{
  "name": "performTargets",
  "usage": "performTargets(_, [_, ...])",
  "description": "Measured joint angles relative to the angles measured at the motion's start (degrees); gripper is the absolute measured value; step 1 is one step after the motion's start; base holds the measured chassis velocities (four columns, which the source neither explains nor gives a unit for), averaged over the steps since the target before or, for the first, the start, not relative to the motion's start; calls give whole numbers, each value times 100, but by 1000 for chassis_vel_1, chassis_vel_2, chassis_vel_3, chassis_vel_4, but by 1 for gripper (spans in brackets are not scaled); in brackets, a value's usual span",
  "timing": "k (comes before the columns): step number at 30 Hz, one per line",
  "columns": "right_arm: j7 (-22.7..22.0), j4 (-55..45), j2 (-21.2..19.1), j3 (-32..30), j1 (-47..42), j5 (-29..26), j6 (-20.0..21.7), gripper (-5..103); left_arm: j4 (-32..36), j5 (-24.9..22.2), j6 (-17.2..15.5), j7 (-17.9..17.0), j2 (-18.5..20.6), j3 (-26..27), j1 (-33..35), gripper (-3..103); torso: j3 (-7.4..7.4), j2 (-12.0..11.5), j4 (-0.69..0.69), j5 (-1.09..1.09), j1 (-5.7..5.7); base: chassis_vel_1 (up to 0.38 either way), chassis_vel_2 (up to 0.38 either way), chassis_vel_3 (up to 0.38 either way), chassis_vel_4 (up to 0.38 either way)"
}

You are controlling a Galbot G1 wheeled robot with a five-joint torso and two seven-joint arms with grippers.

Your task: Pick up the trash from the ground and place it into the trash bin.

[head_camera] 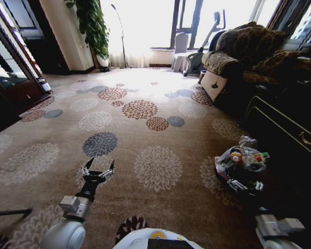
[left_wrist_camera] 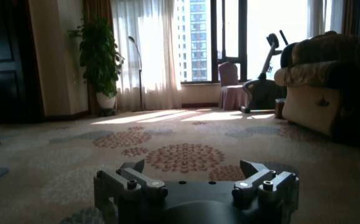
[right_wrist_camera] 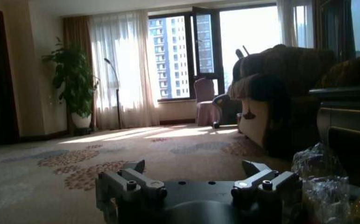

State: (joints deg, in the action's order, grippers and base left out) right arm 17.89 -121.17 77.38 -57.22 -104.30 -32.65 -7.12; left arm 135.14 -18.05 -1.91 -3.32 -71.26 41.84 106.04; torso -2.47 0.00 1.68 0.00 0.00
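- Left gripper [head_camera: 98,169]: fingers spread apart, nothing between them; it hovers low over the carpet [head_camera: 155,129] at the robot's left front. In the left wrist view, the left gripper [left_wrist_camera: 197,179] shows two finger [left_wrist_camera: 141,179] assemblies, well apart, with bare patterned carpet [left_wrist_camera: 180,140] ahead.
- Right gripper [head_camera: 244,185]: it sits just at the near rim of the trash bin [head_camera: 233,188], at the robot's right front. Against the dark bin the fingers are hard to read in the head view; in the right wrist view the right gripper [right_wrist_camera: 197,179] shows its fingers [right_wrist_camera: 261,177] apart, holding nothing.
- Trash bin: one, standing on the carpet beside a dark cabinet [head_camera: 285,129]. Its pale plastic liner [head_camera: 223,162] bunches around the rim.
- Trash [head_camera: 243,155]: several small pieces lie inside the bin, with orange, red and green spots visible; an exact count cannot be made. A crumpled clear plastic [right_wrist_camera: 320,179] edge shows beside the right gripper, cut off by the frame.
- Count: two grippers, one bin, one sofa [head_camera: 249,52], one potted plant [head_camera: 90,26].
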Motion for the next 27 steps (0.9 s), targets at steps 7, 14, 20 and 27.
performTargets(7, [0, -2, 0, 0, 0, -1, 0, 100, 0, 0, 0, 0, 0, 0, 0, 100, 0, 0, 0, 0, 0, 0, 0, 0, 0])
performTargets(14, [0, -2, 0, 0, 0, -1, 0, 100, 0, 0, -1, 0, 1, 0, 0, 100, 0, 0, 0, 0, 0, 0, 0, 0, 0])
performTargets(20, [0, -3, 0, 0, 0, -1, 0, 100, 0, 0, -1, 0, 0, 0, 0, 100, 0, 0, 0, 0, 0, 0, 0, 0, 0])
performTargets(27, [-1, -3, 0, -1, 0, -1, 1, 100, 0, 0, -1, 0, 1, 0, 0, 100, 0, 0, 0, 0, 0, 0, 0, 0, 0])
